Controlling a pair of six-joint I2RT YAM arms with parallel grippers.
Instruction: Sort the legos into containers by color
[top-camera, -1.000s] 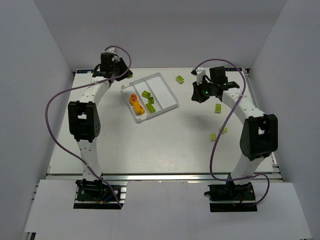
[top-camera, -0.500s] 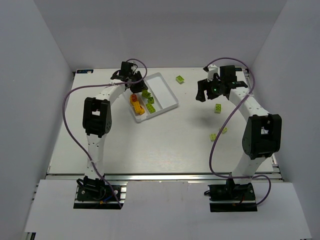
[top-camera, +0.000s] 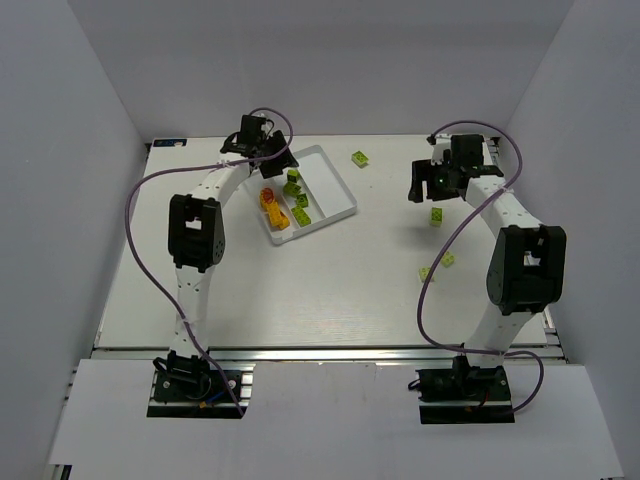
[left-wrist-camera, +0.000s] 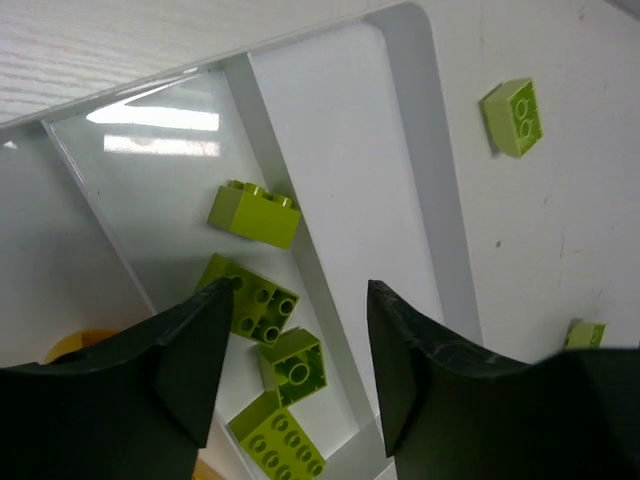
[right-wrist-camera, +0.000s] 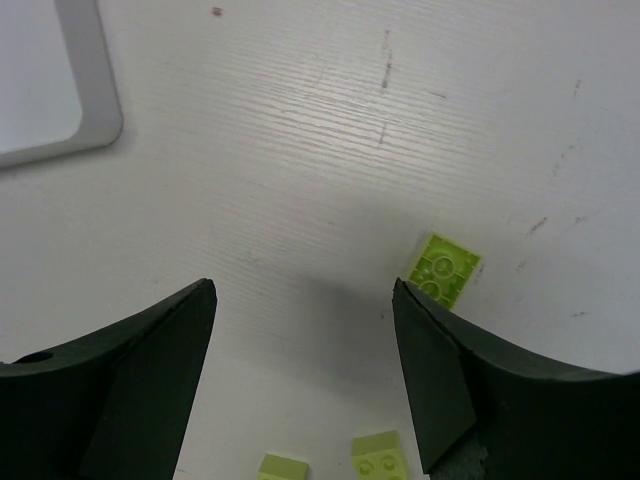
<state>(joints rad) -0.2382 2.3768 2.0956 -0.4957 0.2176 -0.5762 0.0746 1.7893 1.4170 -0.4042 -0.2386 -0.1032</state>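
Note:
The white tray (top-camera: 340, 196) holds the three containers. The middle container (left-wrist-camera: 180, 170) holds several lime green legos (left-wrist-camera: 255, 213), and orange-yellow legos (top-camera: 271, 201) lie in the left one. The right container (left-wrist-camera: 350, 150) holds nothing. My left gripper (left-wrist-camera: 300, 290) hovers open over the middle container, with nothing between its fingers (left-wrist-camera: 190, 350). My right gripper (right-wrist-camera: 302, 290) is open above bare table at the far right. An upturned green lego (right-wrist-camera: 443, 267) lies just beyond its right finger (right-wrist-camera: 450, 380). Two more green legos (right-wrist-camera: 378, 460) lie nearer.
One loose green lego (top-camera: 359, 158) lies on the table right of the tray, also seen in the left wrist view (left-wrist-camera: 515, 117). The tray's corner (right-wrist-camera: 60, 90) shows far left in the right wrist view. Purple cables loop off both arms.
My left arm shifted from just outside the tray to over the tray and its jaws widened. My right gripper went from shut to open and shifted right.

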